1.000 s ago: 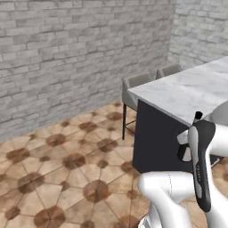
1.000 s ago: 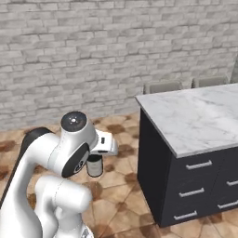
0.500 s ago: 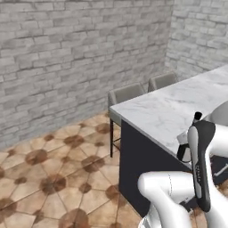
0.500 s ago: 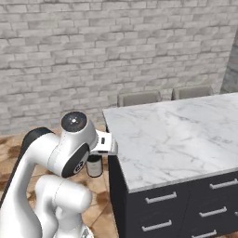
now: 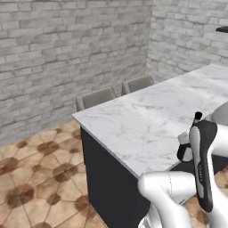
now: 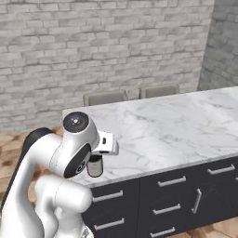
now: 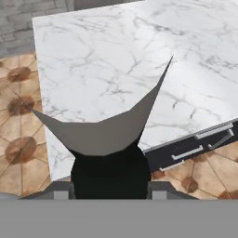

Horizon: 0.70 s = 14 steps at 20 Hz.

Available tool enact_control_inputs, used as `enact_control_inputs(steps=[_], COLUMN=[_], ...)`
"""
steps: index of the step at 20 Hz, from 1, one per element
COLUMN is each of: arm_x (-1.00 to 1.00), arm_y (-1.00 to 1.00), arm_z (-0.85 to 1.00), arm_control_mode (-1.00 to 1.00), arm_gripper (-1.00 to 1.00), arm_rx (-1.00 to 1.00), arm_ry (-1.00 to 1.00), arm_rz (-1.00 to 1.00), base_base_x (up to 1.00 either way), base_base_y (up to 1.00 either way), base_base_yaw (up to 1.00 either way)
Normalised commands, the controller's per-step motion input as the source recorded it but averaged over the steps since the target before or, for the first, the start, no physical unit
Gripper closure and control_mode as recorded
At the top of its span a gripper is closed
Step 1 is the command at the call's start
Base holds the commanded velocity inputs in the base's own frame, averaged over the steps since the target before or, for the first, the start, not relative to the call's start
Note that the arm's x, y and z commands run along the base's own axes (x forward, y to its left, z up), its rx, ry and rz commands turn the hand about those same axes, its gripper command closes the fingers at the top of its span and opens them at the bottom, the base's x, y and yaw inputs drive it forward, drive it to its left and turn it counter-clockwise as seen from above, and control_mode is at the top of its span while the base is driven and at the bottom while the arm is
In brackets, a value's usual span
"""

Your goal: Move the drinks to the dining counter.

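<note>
While the end effector [image 6: 95, 163] stays clamped on a dark bottle [image 6: 95, 166] just over the near edge, the white marble worktop [image 6: 176, 128] sits bare, two grey chairs [image 6: 106, 97] behind, brick walls [image 5: 67, 53], patterned tile floor [image 5: 35, 178].

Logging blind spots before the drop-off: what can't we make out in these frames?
- Held bottle: right base view shows its lower part; the arm covers its top, label unreadable.
- Gripper fingers: hand view, only partly visible either side of the dark bottle.
- Dining counter: far end cut off by the right edge in both base views.
- Two chairs: the counter hides their seats.
</note>
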Motion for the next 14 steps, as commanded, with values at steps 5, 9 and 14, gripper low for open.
enact_control_inputs(steps=[5, 9, 14], arm_x=[0.00, 0.00, 0.00], arm_y=[0.00, 0.00, 0.00], arm_z=[0.00, 0.00, 0.00], arm_control_mode=[1.00, 1.00, 1.00], arm_gripper=[1.00, 1.00, 1.00], arm_rx=[0.00, 0.00, 0.00], arm_ry=[0.00, 0.00, 0.00], arm_rz=[0.00, 0.00, 0.00], base_base_x=[0.65, 0.64, 0.29], base_base_y=[-0.71, -0.62, -0.66], base_base_yaw=[0.11, 0.25, 0.31])
